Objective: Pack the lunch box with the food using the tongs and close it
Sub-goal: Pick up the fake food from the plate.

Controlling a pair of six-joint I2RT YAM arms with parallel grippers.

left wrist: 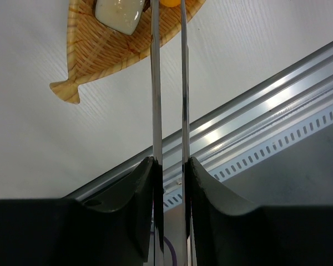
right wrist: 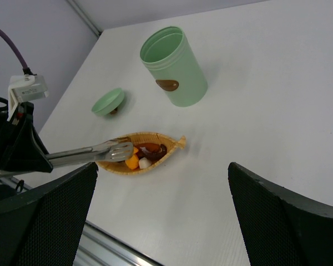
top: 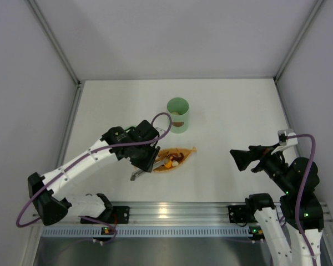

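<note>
My left gripper [left wrist: 172, 166] is shut on the tongs [left wrist: 155, 83], one pad pressing each slim silver arm. The tongs [right wrist: 89, 153] reach into the orange leaf-shaped tray [right wrist: 172, 145], their tips beside an orange piece [right wrist: 132, 162] of the food. A white piece [right wrist: 145, 163] and dark red-brown pieces [right wrist: 152, 149] also lie in that tray [top: 184, 152]. The lunch box [top: 178, 115] stands upright and uncovered behind the tray, something pale inside it. Its green lid [right wrist: 108, 101] lies on the table to the left. My right gripper [right wrist: 162, 166] hangs open and empty, to the right of the tray.
The aluminium rail [top: 172, 211] runs along the table's near edge, close below the tongs' joined end [top: 134, 176]. Grey walls enclose the white table [top: 238, 111] on three sides. A purple cable [top: 161, 119] loops over the left arm.
</note>
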